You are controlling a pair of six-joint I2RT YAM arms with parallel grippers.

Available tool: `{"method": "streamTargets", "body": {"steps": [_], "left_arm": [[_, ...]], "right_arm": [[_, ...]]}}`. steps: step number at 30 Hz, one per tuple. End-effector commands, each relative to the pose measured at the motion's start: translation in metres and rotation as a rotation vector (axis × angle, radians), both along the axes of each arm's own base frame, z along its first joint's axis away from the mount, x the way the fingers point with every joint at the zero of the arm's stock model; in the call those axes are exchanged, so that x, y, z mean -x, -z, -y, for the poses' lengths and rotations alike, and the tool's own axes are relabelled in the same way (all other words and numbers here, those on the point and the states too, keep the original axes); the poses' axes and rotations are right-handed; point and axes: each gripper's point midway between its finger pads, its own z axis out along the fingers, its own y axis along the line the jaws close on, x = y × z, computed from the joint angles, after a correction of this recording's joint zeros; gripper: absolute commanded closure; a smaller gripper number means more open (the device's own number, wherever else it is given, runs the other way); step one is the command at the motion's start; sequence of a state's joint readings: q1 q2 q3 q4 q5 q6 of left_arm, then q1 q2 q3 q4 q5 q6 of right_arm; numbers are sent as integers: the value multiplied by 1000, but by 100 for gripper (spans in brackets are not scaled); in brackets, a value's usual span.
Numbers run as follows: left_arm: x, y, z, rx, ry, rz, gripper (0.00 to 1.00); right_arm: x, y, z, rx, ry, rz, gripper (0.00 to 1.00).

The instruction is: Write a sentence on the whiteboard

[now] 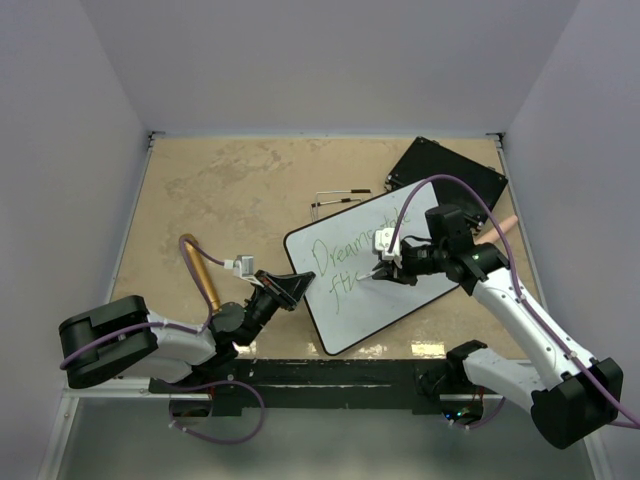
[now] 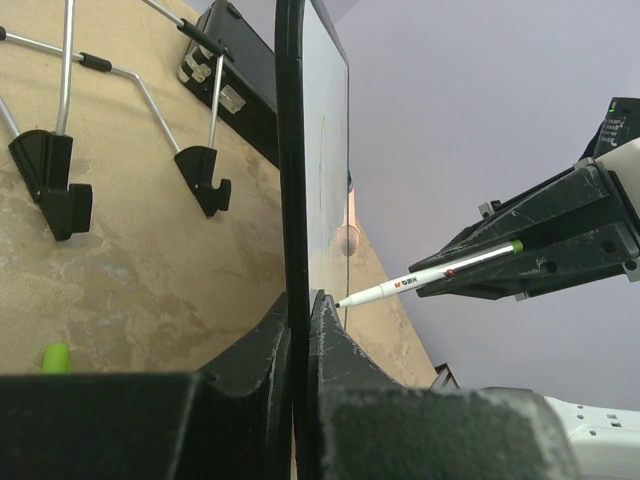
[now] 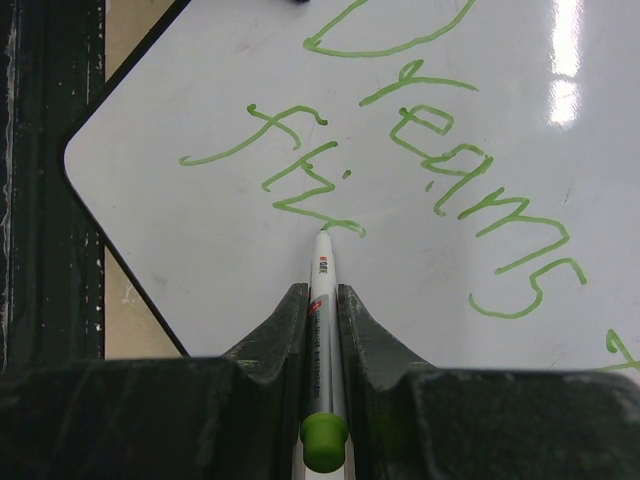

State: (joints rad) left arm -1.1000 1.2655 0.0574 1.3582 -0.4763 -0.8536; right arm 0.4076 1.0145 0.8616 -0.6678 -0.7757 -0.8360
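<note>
Surface: mottled beige tabletop (image 1: 220, 190), enclosed by plain lavender walls (image 1: 300, 60).
Task item: large glossy white rectangular whiteboard with thin black frame (image 1: 380, 310), held raised above the tabletop, right of centre in the overhead view, turned at an angle.
Writing: green handwriting (image 3: 470, 190) on the board; first line begins "Dreams"; a second line is begun beneath it and is not legible as a word.
Left gripper (image 1: 290, 285): clenched on the board's frame at its left edge; the left wrist view shows both black fingers (image 2: 270, 350) pressed against the frame (image 2: 290, 150).
Right gripper (image 3: 322, 300): clenched around a white marker with green end cap (image 3: 323, 330), centre of the board in the overhead view.
Marker tip: touching the board surface (image 3: 200, 230) at the end of the second line's last stroke.
Other items: black rectangular case (image 1: 450, 165), upper right, beside the whiteboard's far corner; thin metal wire stand (image 1: 335, 197) just above the whiteboard's upper edge.
Unidentified: small green object (image 2: 57, 357) on the tabletop, lower left of the left wrist view.
</note>
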Motion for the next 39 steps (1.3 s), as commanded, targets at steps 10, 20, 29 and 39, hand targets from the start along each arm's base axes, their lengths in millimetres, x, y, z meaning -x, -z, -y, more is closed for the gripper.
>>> {"method": "streamTargets", "body": {"steps": [10,20,29,39], "left_arm": [[0,4,-7,-103,-16,89,100],[-1,2,-6,-105,-16,96,100],[-2,1,-7,-109,-25,100,100],[-3,1,-7,-110,-28,101,100]], "right_arm": [[-31,-26,2,-25,129,102,100],[-33,-29,3,-35,144,107,100],[-13,-9,7,37,49,46,100],[8,12,5,100,-57,0,100]]}}
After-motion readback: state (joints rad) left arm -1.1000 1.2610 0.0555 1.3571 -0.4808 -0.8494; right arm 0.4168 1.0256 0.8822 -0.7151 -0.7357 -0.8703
